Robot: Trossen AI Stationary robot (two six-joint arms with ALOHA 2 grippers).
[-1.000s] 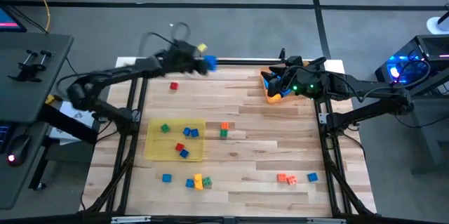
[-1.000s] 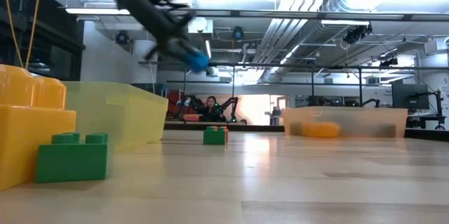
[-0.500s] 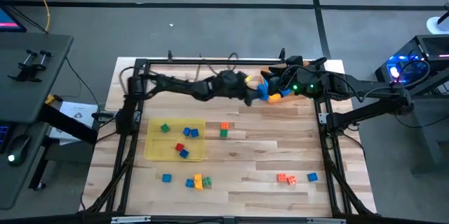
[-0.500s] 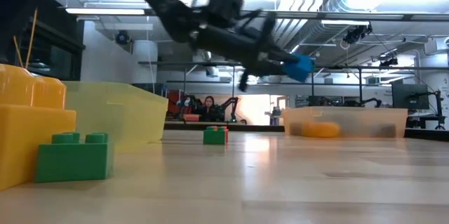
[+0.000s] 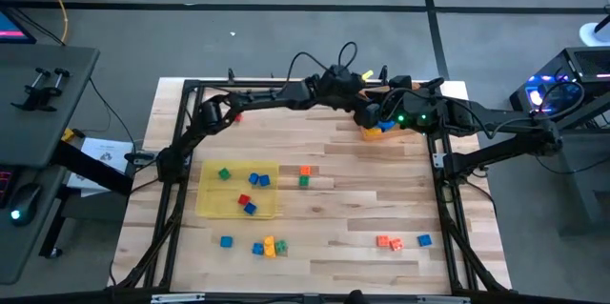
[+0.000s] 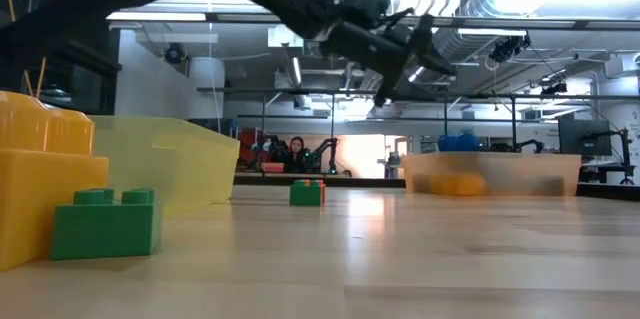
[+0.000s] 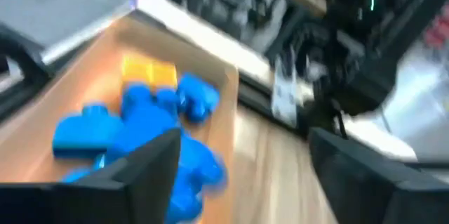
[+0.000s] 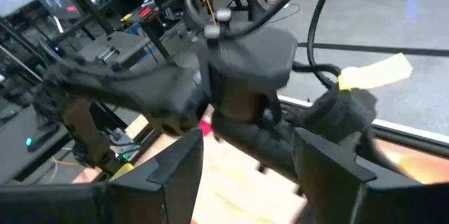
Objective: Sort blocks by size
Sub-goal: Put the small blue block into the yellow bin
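The left end effector (image 5: 367,111) hangs over the orange tray (image 5: 368,133) at the far right of the surface (image 5: 362,199), its fingers spread apart and empty. Directly beneath it, inside the tray, lie blue blocks (image 7: 151,129) and a yellow one (image 7: 149,73), seen close in the left wrist view. The right end effector (image 5: 386,113) sits just beside it at the same tray; its fingers are parted about halfway in its wrist view, with nothing between them.

The sorting looks partly done. Back toward the left arm's base, the yellow tray (image 5: 208,201) holds a handful of small blocks (image 5: 250,190). Still loose on the surface are a pair near the middle (image 5: 304,176), a cluster along the near edge (image 5: 257,245), and three more near the right side (image 5: 400,241).

The two arms crowd each other at the orange tray, close to the black frame rail (image 5: 305,83), so room there is tight. The middle of the surface is open for moving.
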